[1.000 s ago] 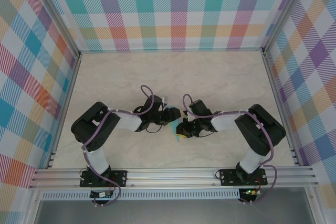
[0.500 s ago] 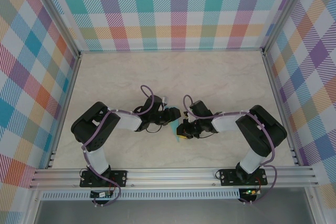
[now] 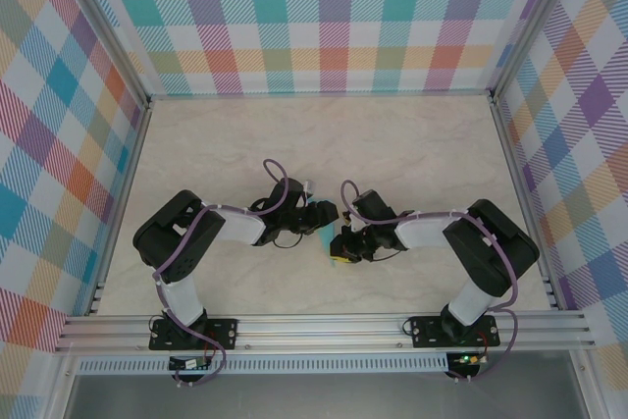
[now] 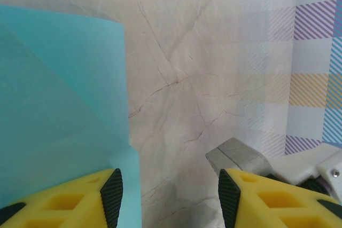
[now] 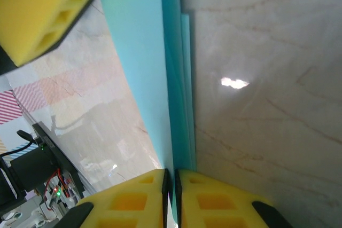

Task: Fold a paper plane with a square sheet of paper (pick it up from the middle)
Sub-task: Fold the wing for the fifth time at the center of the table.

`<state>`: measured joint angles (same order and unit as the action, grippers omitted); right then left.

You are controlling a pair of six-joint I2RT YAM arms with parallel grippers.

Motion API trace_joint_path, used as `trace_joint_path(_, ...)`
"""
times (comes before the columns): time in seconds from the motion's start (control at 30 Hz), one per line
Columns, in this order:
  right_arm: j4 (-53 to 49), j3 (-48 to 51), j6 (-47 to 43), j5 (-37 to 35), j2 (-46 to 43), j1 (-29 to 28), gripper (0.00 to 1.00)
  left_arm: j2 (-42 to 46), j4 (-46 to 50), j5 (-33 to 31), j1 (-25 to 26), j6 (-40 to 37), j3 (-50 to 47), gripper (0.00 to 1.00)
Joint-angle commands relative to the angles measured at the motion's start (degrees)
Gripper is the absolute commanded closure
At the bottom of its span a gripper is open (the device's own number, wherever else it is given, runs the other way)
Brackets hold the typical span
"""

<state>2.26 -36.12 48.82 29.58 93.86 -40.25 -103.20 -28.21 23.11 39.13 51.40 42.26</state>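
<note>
The teal sheet of paper point(image 3: 327, 239) is folded and held off the table between the two grippers at the table's middle. My right gripper point(image 5: 171, 177) is shut on its layered edge point(image 5: 172, 78), which runs straight away from the yellow fingers. My left gripper point(image 4: 168, 196) is open. The paper point(image 4: 53, 105) lies along its left finger point(image 4: 111, 196), its edge reaching just into the gap, and the right finger point(image 4: 228, 196) is apart from it. From above, the left gripper point(image 3: 329, 215) and right gripper point(image 3: 340, 246) nearly meet.
Marble-patterned tabletop point(image 3: 324, 144) surrounds the arms, with checked walls point(image 3: 324, 17) on three sides. A metal rail point(image 3: 324, 329) runs along the near edge. A grey and white part of the right arm point(image 4: 240, 156) sits close by the left gripper's right finger.
The right arm has crept slightly toward the near edge. Both grippers keep the same opening, and the left arm is still.
</note>
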Motion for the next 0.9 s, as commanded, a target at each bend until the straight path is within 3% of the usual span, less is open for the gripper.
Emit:
trace_joint_path(0.0, -5.3, 0.5, -0.4, 0.2, -0.8, -0.7, 0.87, -2.0, 4.5, -1.2, 0.1, -0.4, -0.2, 0.47)
trace_joint_path(0.2, -5.4, 0.5, 0.0, -0.1, 2.3, -0.8, 0.94, -2.0, 4.5, -1.1, 0.1, -0.2, 0.0, 0.47)
trace_joint_path(0.57, -11.7, -1.0, -0.1, -3.4, 0.6, -1.7, 0.86, -1.7, 4.8, -1.3, 0.1, -0.3, -0.3, 0.47)
trace_joint_path(0.87, -12.8, -1.4, 0.0, -2.7, 1.5, -2.0, 0.93, -2.1, 4.9, -1.3, 0.1, -0.4, -0.2, 0.47)
